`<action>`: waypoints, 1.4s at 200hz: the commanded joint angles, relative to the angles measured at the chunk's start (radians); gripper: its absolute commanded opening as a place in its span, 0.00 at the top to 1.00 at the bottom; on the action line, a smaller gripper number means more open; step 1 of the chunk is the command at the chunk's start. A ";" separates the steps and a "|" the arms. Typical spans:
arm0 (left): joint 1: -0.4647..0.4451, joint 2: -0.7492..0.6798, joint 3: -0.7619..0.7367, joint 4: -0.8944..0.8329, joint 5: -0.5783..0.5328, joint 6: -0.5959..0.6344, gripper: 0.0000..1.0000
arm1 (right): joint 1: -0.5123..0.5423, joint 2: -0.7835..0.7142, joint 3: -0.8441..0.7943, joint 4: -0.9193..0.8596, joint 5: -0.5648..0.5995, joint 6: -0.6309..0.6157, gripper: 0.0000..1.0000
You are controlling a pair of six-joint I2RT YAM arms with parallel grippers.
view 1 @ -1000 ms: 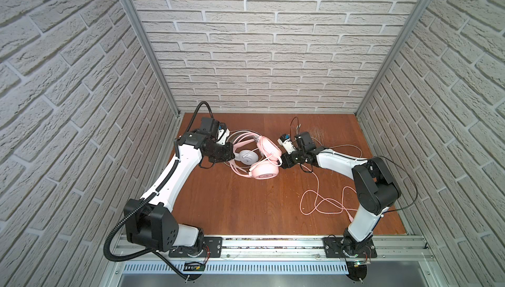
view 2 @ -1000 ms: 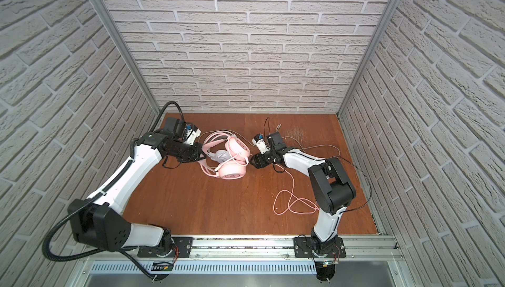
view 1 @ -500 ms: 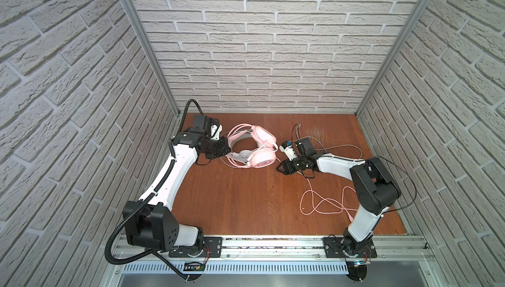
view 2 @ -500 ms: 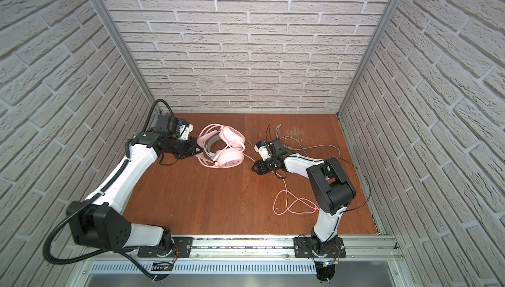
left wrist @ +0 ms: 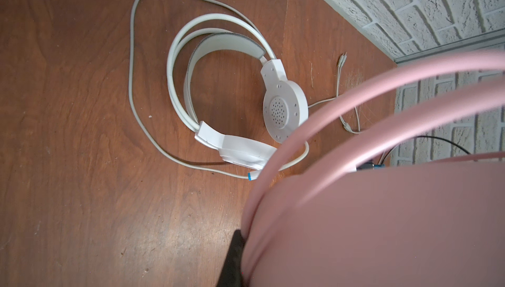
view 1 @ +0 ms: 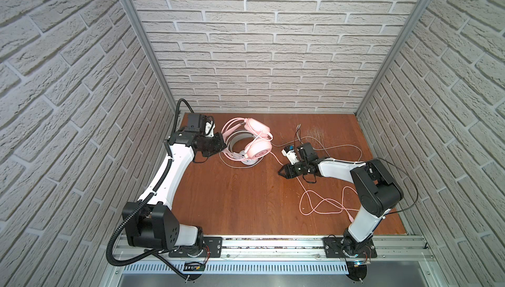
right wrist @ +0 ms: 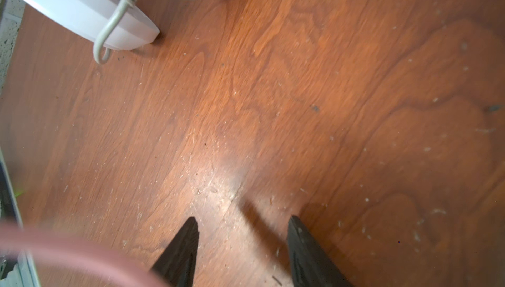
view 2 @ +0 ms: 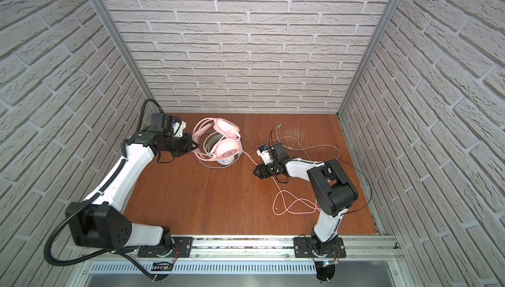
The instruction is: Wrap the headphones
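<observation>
Headphones — two: pink headset (view 1: 257,146), white headset (left wrist: 235,108) — two cords.

The headphones are two sets: one pink (view 1: 255,139) with a pink cord (view 1: 322,203), one white (left wrist: 232,86) with a grey-edged band. The table (view 1: 240,195) is reddish-brown wood grain. Walls (view 1: 259,40) show whitish brick. Both arms are white and black.

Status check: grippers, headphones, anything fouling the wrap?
Left gripper shut on pink headset, lifted over white headset. Right gripper open, empty, above bare table. Pink cord loose under right arm.
</observation>
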 commanded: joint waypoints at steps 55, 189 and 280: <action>0.025 -0.018 0.064 0.075 0.006 -0.081 1.00 | 0.008 -0.058 -0.059 0.038 -0.021 0.050 0.52; 0.034 -0.011 0.053 0.112 0.005 -0.115 1.00 | 0.037 -0.040 -0.111 0.071 -0.035 0.098 0.65; 0.036 -0.033 0.016 0.162 -0.042 -0.174 1.00 | 0.096 -0.145 -0.098 -0.033 0.025 0.083 0.81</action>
